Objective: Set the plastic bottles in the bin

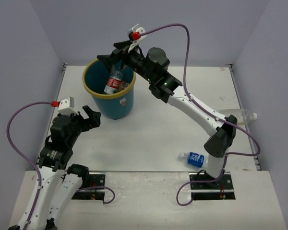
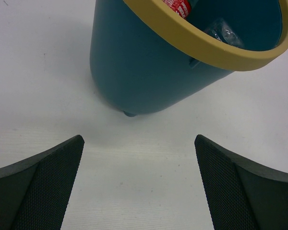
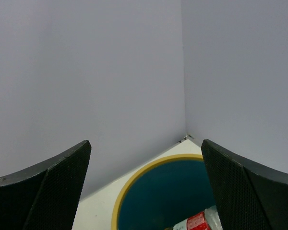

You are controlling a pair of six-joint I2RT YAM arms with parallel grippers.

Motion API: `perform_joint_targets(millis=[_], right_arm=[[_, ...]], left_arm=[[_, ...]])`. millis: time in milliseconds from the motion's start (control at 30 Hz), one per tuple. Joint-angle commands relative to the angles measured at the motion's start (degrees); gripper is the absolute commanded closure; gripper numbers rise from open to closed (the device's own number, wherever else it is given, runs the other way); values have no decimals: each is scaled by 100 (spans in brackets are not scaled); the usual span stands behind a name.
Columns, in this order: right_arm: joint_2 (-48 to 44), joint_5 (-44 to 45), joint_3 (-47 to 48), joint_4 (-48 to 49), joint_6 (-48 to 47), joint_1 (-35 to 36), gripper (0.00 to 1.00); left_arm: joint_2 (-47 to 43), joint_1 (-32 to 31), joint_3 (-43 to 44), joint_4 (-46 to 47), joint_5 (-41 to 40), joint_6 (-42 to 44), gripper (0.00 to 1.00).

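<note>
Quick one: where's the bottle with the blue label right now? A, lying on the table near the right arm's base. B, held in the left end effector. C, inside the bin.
A: the blue-label bottle lies on the table by the right arm's base, outside the bin, and the left end effector is open and empty.

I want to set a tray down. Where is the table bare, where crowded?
Bare: the table between the bin and the blue-label bottle; also its far right corner. Crowded: at the bin, right gripper above it, left gripper beside it.
</note>
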Motion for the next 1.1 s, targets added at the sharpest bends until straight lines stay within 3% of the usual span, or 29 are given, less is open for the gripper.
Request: perform_joint_targets(millis=[0,133,233,333,600,667,733,833,1067], right_arm=[[-599,424,45,-536,-267,5,1],[-1173,1581,-507,-1222,-480,-21,1],[-1789,2772,-1596,-1289,-446,-188,1],[-2568,3330,-2558,-1546,179,-570,1],[-5014,3672,-5417,-2276,2668,-2959,1],[-5308,3599,-5754,-2502,2795,-3462,1],[-5577,2939,-6168,-2915,3252,-4288,1],[-5648,2413,-6626,-3159,3688,-5473,1],[-4964,1940,-7031,-3238,4165,-6903,1]], left_arm=[[28,60,39,155,-109,135,0],[45,60,47,139,-185,126,0],[75,60,72,123,-219,126,0],[80,60,65,112,-245,117,0],[98,60,47,111,-251,100,0],[106,60,39,111,-242,100,0],[124,60,47,120,-217,108,0],[159,53,58,131,-169,127,0],[240,60,48,147,-83,144,0]])
